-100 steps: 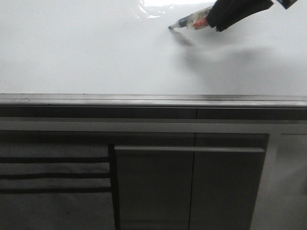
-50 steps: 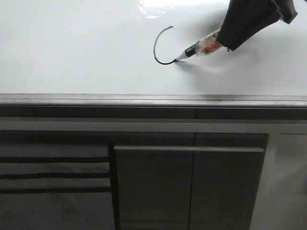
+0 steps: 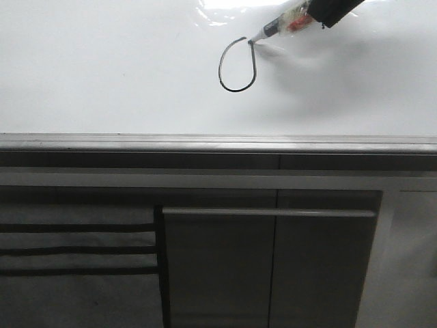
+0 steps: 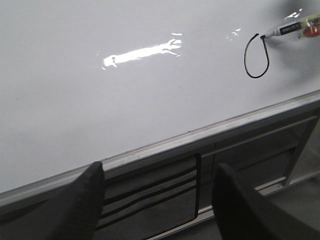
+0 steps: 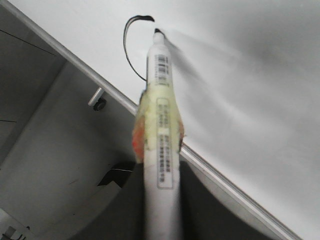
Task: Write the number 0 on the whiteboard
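Number 0 (image 3: 237, 65) drawn upper middle of the whiteboard (image 3: 102, 75), well above its grey metal lower edge: thin black egg-shaped outline, not quite closed at the top. Fresh ink likely, so probably smearable on that glossy, slippery, stiff surface; best not brushed.

Marker (image 3: 281, 25) tip touching the top of the oval, barrel slanting up toward the right gripper (image 3: 328, 8). Light, rigid, smooth plastic by the look; held at the rear of the barrel, where yellowish and red padding wraps it, leaving the tip free. Right jaws closed around that wrapped part, seen in the right wrist view.

Barcode and small printed label on the barrel, blurred; white lettering on the black band near the tip in the left wrist view, too small to read.

Left gripper (image 4: 160, 205) parted wide, holding nothing, hovering off the board's edge over the dark cabinet fronts (image 3: 218, 266).
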`<state>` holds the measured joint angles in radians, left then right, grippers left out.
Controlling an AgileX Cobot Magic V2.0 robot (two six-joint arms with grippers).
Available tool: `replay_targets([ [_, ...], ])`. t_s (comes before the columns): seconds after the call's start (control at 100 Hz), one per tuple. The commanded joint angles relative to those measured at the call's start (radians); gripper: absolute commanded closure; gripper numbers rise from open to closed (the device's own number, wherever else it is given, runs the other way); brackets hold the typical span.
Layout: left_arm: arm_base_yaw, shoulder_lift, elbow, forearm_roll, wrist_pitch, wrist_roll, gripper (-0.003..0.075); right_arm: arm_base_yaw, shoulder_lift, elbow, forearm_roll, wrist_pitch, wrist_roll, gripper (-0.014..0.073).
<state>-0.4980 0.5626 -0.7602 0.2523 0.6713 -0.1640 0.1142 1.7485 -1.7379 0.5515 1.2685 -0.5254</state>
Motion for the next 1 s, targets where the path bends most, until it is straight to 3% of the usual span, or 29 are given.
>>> replay_targets([
  [0.0,0.001,0.005,-0.028,0.009,-0.077,-0.013,0.0293,0.011,-0.036,-0.036,0.017,-0.107,0.010,0.0599],
  [0.26,0.001,0.005,-0.028,0.035,-0.077,-0.013,0.0292,0.024,-0.043,-0.040,0.022,-0.064,0.010,0.0599],
  [0.49,0.001,0.005,-0.028,0.042,-0.082,0.015,0.0292,0.024,-0.186,-0.018,0.092,-0.034,-0.057,0.0599],
  [0.66,0.001,0.011,-0.028,-0.096,-0.106,0.185,0.0292,0.025,-0.374,0.156,0.111,-0.088,-0.124,0.0599],
  [0.99,0.001,0.214,-0.052,-0.629,-0.062,0.734,0.0292,0.025,-0.663,0.626,0.212,-0.128,-0.286,0.0599],
])
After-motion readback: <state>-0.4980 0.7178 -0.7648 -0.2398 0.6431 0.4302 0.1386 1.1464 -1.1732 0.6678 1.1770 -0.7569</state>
